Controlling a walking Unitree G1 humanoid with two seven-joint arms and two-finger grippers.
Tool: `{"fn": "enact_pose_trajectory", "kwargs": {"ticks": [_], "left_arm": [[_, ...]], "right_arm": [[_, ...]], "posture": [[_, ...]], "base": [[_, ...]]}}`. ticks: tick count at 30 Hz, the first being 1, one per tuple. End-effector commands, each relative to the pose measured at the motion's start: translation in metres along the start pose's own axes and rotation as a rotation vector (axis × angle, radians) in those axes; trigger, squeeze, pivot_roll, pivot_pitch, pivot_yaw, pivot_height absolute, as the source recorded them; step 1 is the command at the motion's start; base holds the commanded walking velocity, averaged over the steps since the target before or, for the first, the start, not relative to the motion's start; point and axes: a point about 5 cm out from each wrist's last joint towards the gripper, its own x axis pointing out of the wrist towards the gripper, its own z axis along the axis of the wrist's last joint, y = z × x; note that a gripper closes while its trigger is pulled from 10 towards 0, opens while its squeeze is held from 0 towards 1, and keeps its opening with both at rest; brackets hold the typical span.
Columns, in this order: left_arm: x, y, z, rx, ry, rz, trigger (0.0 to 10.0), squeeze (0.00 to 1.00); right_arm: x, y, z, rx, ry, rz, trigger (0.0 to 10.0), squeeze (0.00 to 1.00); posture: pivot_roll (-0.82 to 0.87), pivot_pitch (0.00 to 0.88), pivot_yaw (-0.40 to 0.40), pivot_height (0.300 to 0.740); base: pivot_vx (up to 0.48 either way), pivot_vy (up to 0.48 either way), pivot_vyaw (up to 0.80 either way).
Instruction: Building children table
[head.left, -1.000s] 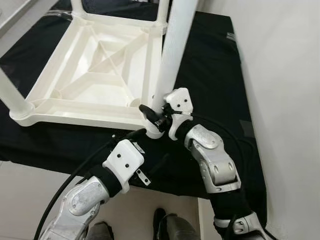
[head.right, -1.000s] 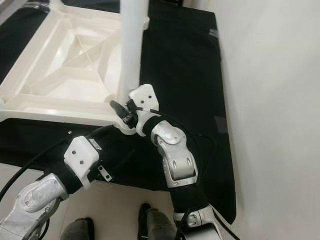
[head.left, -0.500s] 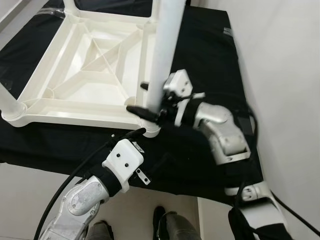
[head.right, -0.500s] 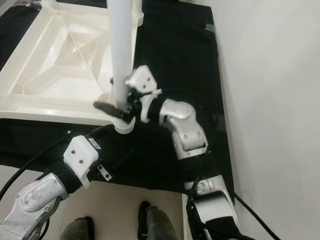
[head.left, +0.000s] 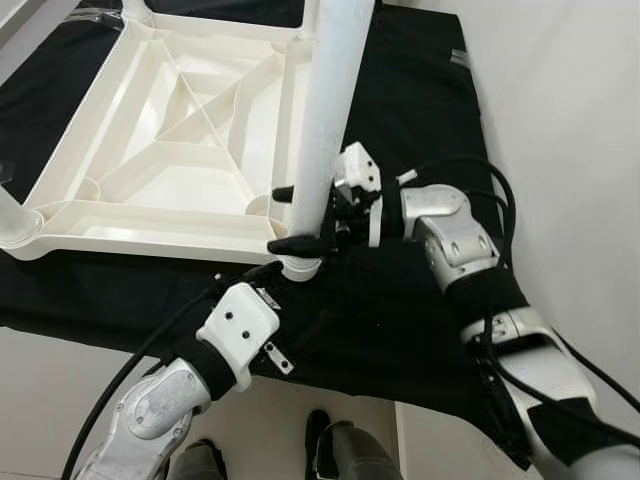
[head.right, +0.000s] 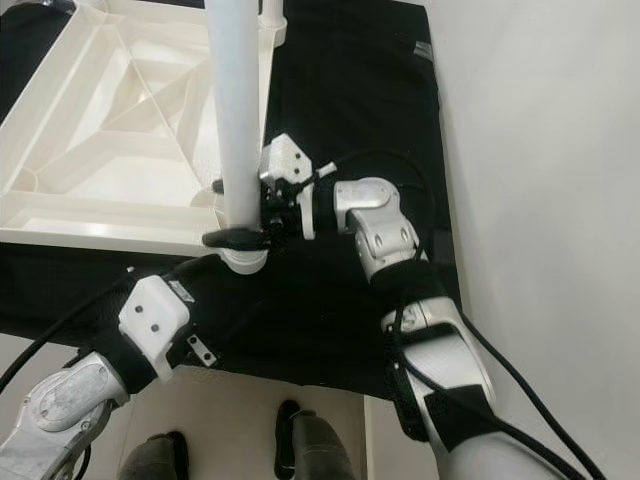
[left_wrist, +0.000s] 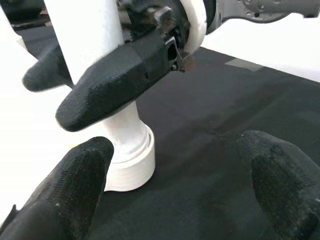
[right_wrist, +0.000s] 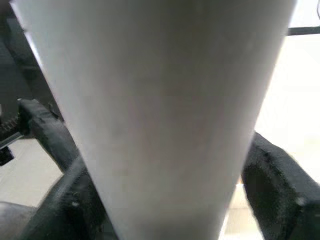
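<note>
With the right tool (head.left: 300, 218) clamped on the leg (head.left: 330, 110), we twist it squarely into its socket (head.left: 300, 266); the left tool (left_wrist: 175, 185) waits wide below.

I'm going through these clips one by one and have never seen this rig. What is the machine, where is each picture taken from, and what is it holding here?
This is a humanoid robot with two silver arms, each ending in two long black fingers. The two wide pictures come from a stereo camera on its head, looking down. The two close-ups come from cameras on its wrists, looking along the fingers.

On a black cloth lies a white plastic children's table, upside down, its ribbed underside facing up. A white table leg stands upright in the near corner socket.

The right gripper has its fingers on either side of that leg just above the socket; the right wrist view shows the leg between them. The left gripper is open, hovering close before the socket and holding nothing.
</note>
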Motion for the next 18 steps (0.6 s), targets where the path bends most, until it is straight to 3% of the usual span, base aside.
{"fn": "enact_pose_trajectory", "kwargs": {"ticks": [1, 10, 12, 16, 17, 18], "left_arm": [[-0.006, 0.000, 0.001, -0.007, 0.016, -0.003, 10.0, 0.00], [-0.011, -0.005, 0.001, -0.030, 0.025, -0.006, 10.0, 0.00], [-0.012, -0.007, 0.000, -0.044, 0.028, -0.008, 10.0, 0.00], [-0.012, -0.008, -0.001, -0.047, 0.030, -0.009, 10.0, 0.00], [-0.015, -0.008, -0.002, -0.055, 0.038, -0.009, 10.0, 0.00], [-0.015, -0.008, -0.002, -0.055, 0.038, -0.009, 10.0, 0.00]], "right_arm": [[-0.003, 0.001, -0.008, 0.021, 0.007, 0.030, 0.0, 0.00], [-0.018, 0.004, -0.026, 0.056, 0.038, 0.021, 0.0, 0.00], [-0.038, 0.004, -0.035, 0.076, 0.042, -0.043, 0.0, 0.00], [-0.047, 0.004, -0.037, 0.083, 0.042, -0.078, 0.0, 0.00], [-0.066, 0.003, -0.046, 0.081, 0.045, -0.336, 0.0, 0.00], [-0.066, 0.003, -0.046, 0.081, 0.045, -0.336, 0.0, 0.00]], "posture": [[0.18, 0.256, -0.138, 0.740], [0.16, 0.264, -0.135, 0.740], [0.14, 0.273, -0.132, 0.740], [0.14, 0.273, -0.132, 0.740], [0.13, 0.282, -0.145, 0.740], [0.13, 0.282, -0.145, 0.740]], "base": [[0.000, 0.000, 0.00], [0.000, 0.000, 0.00], [0.000, 0.000, 0.00], [0.000, 0.000, 0.00], [0.000, 0.000, 0.00], [0.000, 0.000, 0.00]]}}
